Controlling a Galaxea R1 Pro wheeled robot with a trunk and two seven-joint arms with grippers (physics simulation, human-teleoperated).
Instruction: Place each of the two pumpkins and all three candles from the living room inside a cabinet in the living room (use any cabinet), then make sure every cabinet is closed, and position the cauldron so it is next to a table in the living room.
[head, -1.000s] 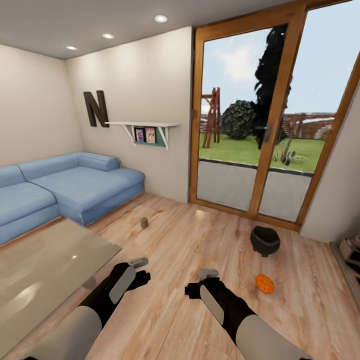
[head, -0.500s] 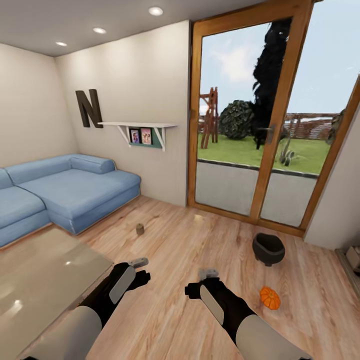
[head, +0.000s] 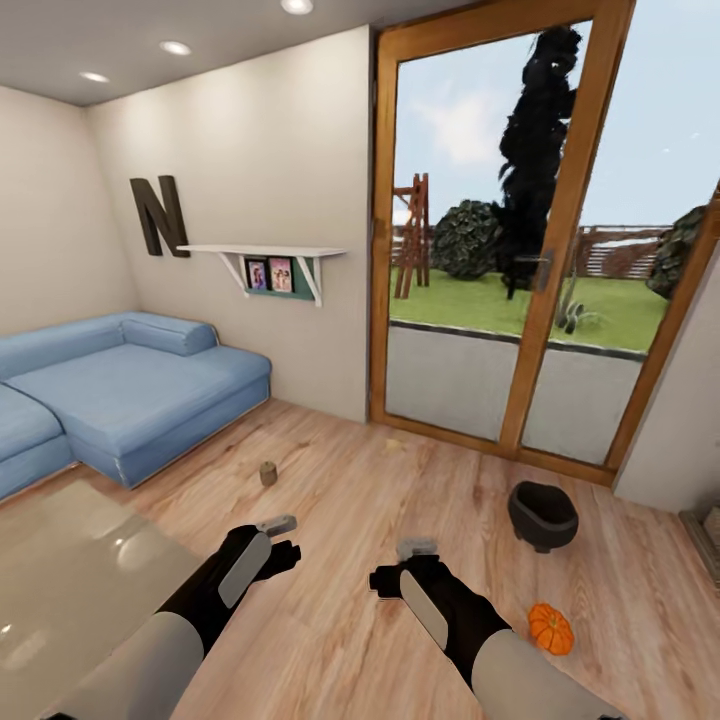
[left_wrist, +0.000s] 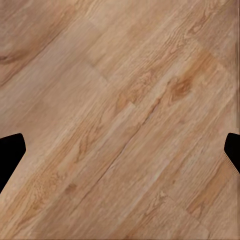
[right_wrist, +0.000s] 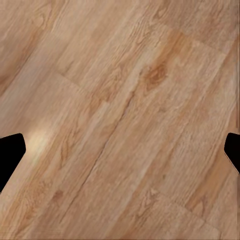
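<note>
Head view puts one pumpkin (head: 551, 628) at lower right on the wood floor (head: 340, 480), with the cauldron (head: 542, 515) just above it in frame, near the glass door (head: 520, 250). I judge the pumpkin light, rigid and ribbed (ribs should resist slipping); I would grip it across the belly from above, not by the short stem. The cauldron looks heavier and round-bellied, so its rim is my preferred hold. A small brownish object (head: 268, 473) at centre left is too small to identify. The table (head: 70, 570) occupies the lower left corner.

Both arms are held forward and low at bottom centre, forearms angled inward. Left gripper (left_wrist: 120, 155) and right gripper (right_wrist: 120, 155) are both spread wide over bare floor, holding nothing.
</note>
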